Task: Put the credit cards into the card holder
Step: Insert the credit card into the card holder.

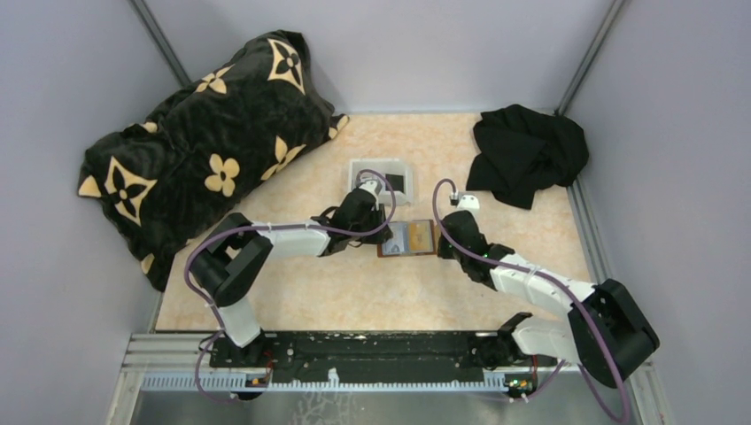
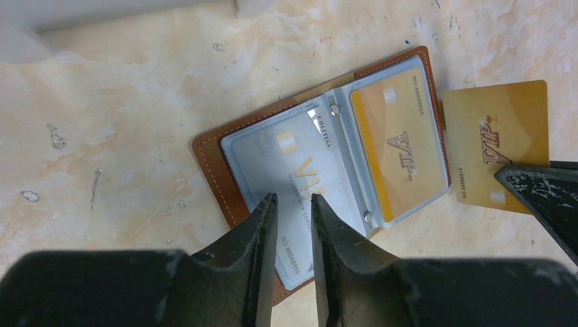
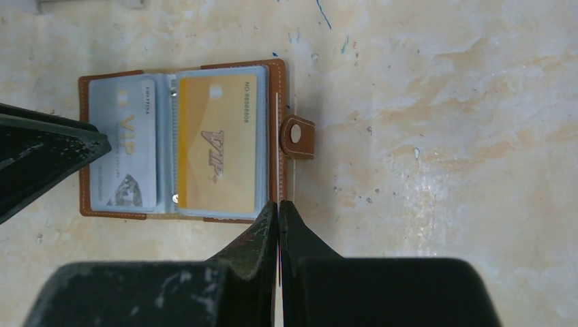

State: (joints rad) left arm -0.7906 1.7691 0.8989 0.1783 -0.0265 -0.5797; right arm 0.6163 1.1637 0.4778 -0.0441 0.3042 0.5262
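Note:
The brown card holder [image 1: 407, 239] lies open at the table's middle. In the left wrist view its leather [image 2: 208, 160] frames a grey card [image 2: 300, 153] in one clear pocket and a gold card [image 2: 399, 143] in the other. My left gripper [image 2: 293, 199] hovers over the grey card, jaws a narrow gap apart and empty. My right gripper [image 3: 279, 203] is shut on a second gold card [image 2: 494, 139], held on edge at the holder's clasp side [image 3: 296, 136]. A black card [image 1: 396, 183] lies in the white tray [image 1: 359, 168].
A black pillow with tan flowers [image 1: 204, 150] fills the back left. A crumpled black cloth [image 1: 529, 152] lies at the back right. Grey walls enclose the table on three sides.

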